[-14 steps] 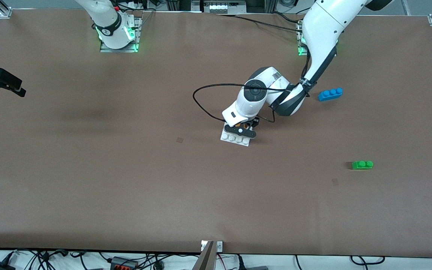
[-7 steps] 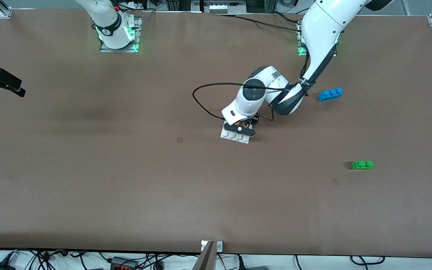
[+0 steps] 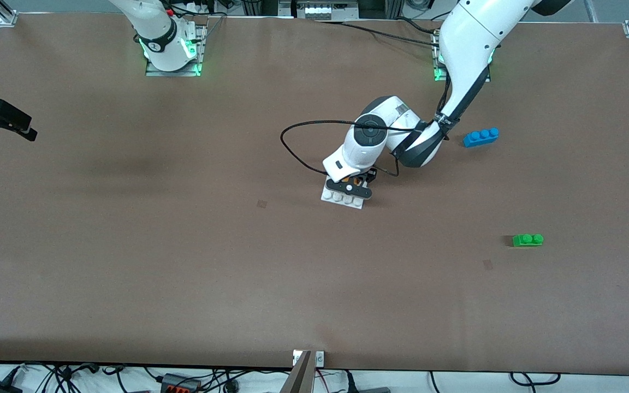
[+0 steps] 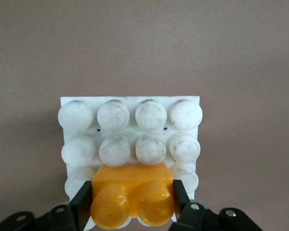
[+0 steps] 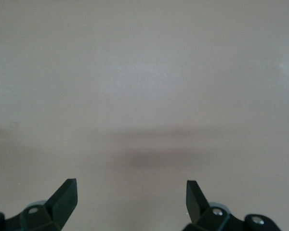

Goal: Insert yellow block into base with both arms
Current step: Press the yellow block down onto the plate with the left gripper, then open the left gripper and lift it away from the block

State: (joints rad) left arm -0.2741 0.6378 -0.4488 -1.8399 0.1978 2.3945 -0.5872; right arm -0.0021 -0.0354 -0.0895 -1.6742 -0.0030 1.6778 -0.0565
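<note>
Yellow block [image 3: 356, 180] sat on the base [image 3: 342, 200] mid-counter in the front view, under my left end effector [image 3: 351, 188], which was at about the same height over the base as a second before; I judged the block pressed home. Open counter [image 3: 183, 262] lay all around, the blue brick [image 3: 480, 137] and green brick [image 3: 527, 239] well apart.

Left wrist view: my fingers [image 4: 85, 202] flanked the block [image 4: 133, 196] on the base's [image 4: 130, 130] edge rows, whether still pinching I couldn't tell.

Right wrist view: my right end effector [image 5: 131, 198] waited, spread, over bare counter.
</note>
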